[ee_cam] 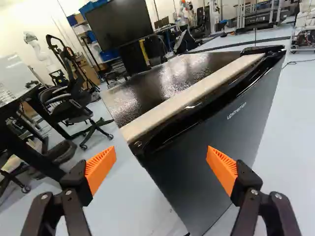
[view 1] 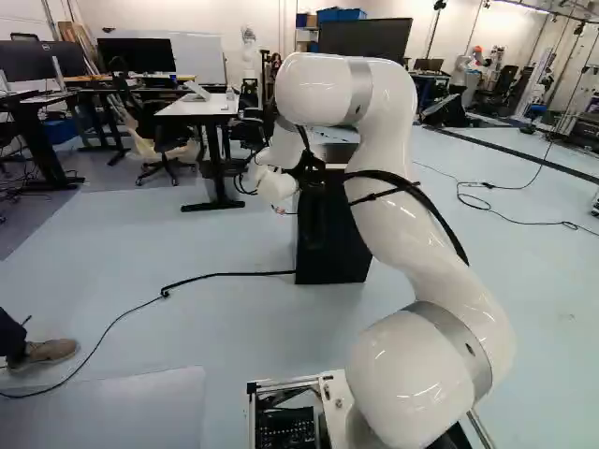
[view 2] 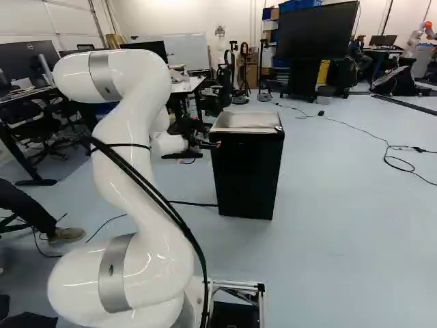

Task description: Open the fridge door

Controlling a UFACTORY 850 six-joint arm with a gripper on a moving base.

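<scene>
The gripper (view 2: pixel 206 145) is at the near-left upper part of the black fridge (view 2: pixel 247 171) in the right base view. In the wrist view the gripper (ee_cam: pixel 161 161) stands open with nothing between its orange pads. Ahead of it is the fridge's dark door (ee_cam: pixel 219 130), which looks closed, with a glossy black upper edge beside a pale strip (ee_cam: pixel 192 98). One finger overlaps the door face; the other shows against the floor past the fridge's corner. Any contact cannot be told. In the left base view the arm partly hides the fridge (view 1: pixel 328 253).
A desk (view 1: pixel 201 107) and office chair (view 1: pixel 161 126) stand beyond the fridge, with a large screen (view 2: pixel 314 31) farther back. A black cable (view 1: pixel 225 274) runs across the floor to the fridge. A person's shoe (view 1: pixel 49 352) is at the left. Another robot (ee_cam: pixel 37 46) stands at the back.
</scene>
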